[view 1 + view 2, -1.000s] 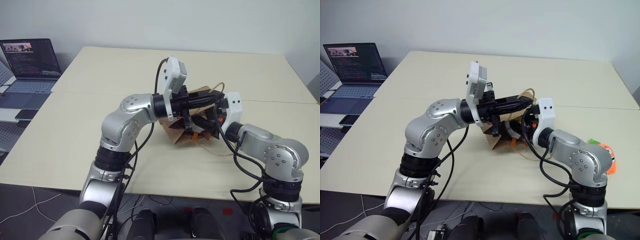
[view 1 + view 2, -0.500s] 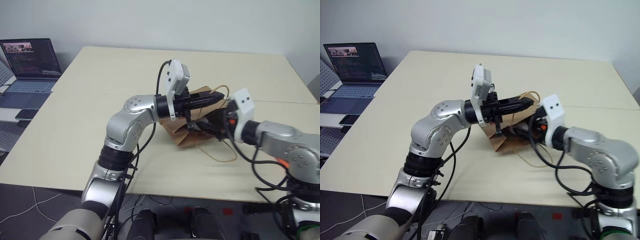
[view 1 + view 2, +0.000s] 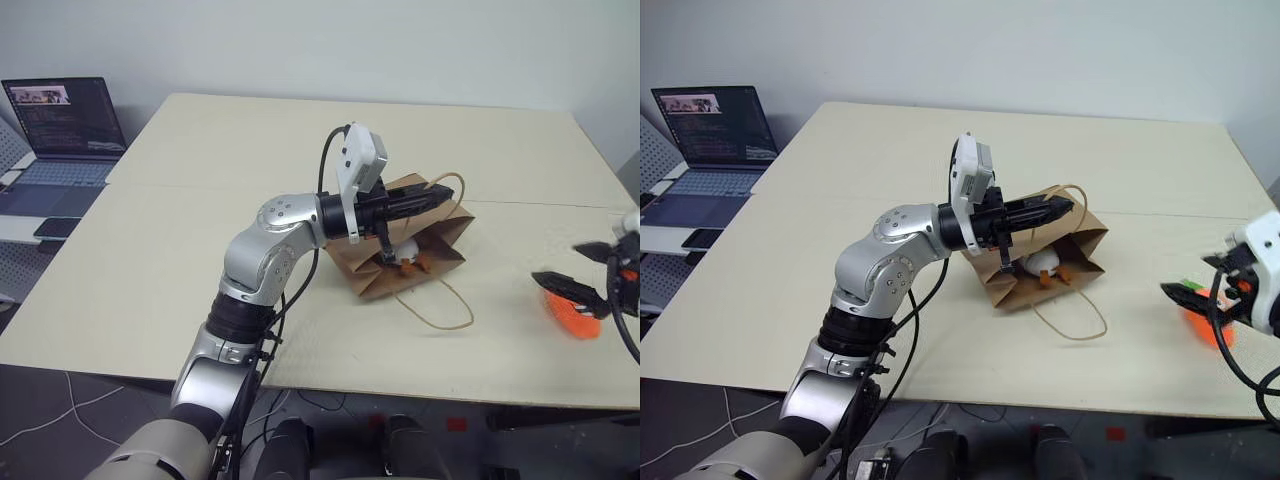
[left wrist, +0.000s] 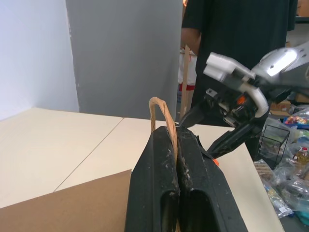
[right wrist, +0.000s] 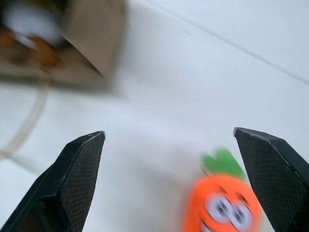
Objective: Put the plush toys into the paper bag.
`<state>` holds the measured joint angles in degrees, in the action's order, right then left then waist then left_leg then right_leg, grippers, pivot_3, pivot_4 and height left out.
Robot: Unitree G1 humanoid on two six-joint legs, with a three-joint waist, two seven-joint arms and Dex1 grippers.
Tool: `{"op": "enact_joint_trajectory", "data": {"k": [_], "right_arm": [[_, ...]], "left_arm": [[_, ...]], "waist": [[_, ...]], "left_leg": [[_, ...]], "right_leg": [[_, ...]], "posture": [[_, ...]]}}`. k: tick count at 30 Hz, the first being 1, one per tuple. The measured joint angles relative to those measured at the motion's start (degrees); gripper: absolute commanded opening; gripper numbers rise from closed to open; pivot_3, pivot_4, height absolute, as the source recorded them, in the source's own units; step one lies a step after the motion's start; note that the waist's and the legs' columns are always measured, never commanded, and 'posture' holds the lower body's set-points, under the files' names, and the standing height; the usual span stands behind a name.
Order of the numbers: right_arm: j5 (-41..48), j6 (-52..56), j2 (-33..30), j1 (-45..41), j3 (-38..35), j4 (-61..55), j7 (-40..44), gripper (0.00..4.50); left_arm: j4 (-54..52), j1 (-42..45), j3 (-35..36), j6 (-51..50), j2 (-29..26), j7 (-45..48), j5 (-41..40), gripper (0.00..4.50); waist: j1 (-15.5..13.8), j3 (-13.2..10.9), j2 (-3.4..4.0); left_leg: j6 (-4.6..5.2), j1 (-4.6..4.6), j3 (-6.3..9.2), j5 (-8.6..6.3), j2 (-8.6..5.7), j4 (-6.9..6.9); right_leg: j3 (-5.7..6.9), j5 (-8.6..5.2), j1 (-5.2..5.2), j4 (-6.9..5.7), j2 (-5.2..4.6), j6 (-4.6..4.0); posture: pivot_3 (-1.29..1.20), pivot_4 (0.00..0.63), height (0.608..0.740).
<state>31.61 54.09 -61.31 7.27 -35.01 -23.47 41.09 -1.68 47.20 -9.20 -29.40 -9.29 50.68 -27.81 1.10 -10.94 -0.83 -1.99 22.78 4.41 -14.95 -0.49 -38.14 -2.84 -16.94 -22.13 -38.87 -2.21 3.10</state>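
Brown kraft paper bag (image 3: 1080, 245) lying on its side near the middle of the cream table (image 3: 840, 180), its open mouth facing the robot's right. Left gripper (image 3: 1065, 208): the two black fingers (image 4: 164, 179) are pressed together on one tan twisted-cord handle (image 4: 161, 116), holding the upper edge of the bag's mouth raised off the table. Second cord handle (image 3: 1080, 325): a loose loop lying flat on the tabletop in front of the bag. White egg plush (image 3: 1043, 262) with orange feet: inside the bag, just within the mouth. Orange carrot plush (image 5: 219, 205) with green top and cartoon face: on the table well to the right of the bag, near the table's right edge. Right gripper (image 3: 1200, 297): fingers spread wide, gripping nothing, poised just beside the carrot plush, which appears between the two fingertips in the right wrist view. Open laptop (image 3: 710, 130): on a separate surface at far left. Person in a dark top (image 4: 231, 29): standing beyond the table.
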Motion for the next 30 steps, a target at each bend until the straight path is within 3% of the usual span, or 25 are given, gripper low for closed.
{"op": "enact_joint_trajectory", "data": {"k": [5, 13, 16, 23, 27, 30], "right_arm": [[-5.23, -4.78, 1.48, 2.48, 0.22, 8.17, 0.02, 4.47], [-4.78, -1.99, 6.12, -1.71, 3.20, 15.76, -0.08, 4.47], [-3.80, -0.09, 6.77, -3.29, 3.76, 18.04, -0.10, 3.89], [-3.97, -0.44, 7.56, -3.60, 5.02, 20.02, 0.02, 1.26], [-4.63, -1.92, 7.56, -3.58, 5.33, 20.00, -0.01, 0.01], [-5.21, -2.85, 7.56, -3.27, 5.42, 19.14, 0.07, 0.01]], "left_arm": [[0.00, -0.15, -0.56, 0.71, 0.44, 0.06, 0.27, 0.00], [0.10, -0.15, -0.56, 1.25, 0.27, 0.11, 0.65, 0.00], [0.23, -0.05, -0.50, 1.32, -0.11, 0.14, 0.69, 0.00], [0.67, 0.44, -0.27, 1.56, -0.94, 0.18, 0.74, 0.00], [1.86, 0.73, -0.03, 2.08, -1.56, 0.21, 0.77, 0.00], [2.34, 0.83, 0.71, 2.19, -1.68, 0.11, 0.69, 0.00]], "waist": [[0.36, 0.00, 0.00], [0.47, 0.00, 0.02], [0.42, 0.01, 0.02], [0.40, 0.02, 0.03], [0.41, 0.02, 0.03], [0.43, 0.02, 0.03]], "left_leg": [[0.00, -0.04, -0.01, 0.01, 0.00, 0.00], [0.00, -0.05, 0.00, 0.02, 0.00, 0.01], [0.00, -0.05, 0.01, 0.02, 0.00, 0.01], [0.00, -0.05, 0.01, 0.02, 0.00, 0.01], [0.00, -0.06, 0.01, 0.02, 0.00, 0.01], [-0.01, -0.05, 0.01, 0.02, 0.00, 0.01]], "right_leg": [[-0.02, 0.00, 0.02, -0.02, 0.02, 0.00], [-0.04, 0.00, 0.03, -0.02, 0.04, 0.00], [-0.03, 0.00, 0.03, -0.02, 0.04, 0.00], [-0.03, 0.00, 0.03, -0.02, 0.04, 0.00], [-0.03, 0.00, 0.04, -0.02, 0.04, 0.00], [-0.03, 0.00, 0.03, -0.02, 0.04, 0.00]], "posture": [[0.00, 0.150, 0.740], [0.00, 0.150, 0.740], [0.00, 0.150, 0.740], [0.00, 0.150, 0.740], [0.00, 0.150, 0.740], [0.00, 0.150, 0.740]]}}
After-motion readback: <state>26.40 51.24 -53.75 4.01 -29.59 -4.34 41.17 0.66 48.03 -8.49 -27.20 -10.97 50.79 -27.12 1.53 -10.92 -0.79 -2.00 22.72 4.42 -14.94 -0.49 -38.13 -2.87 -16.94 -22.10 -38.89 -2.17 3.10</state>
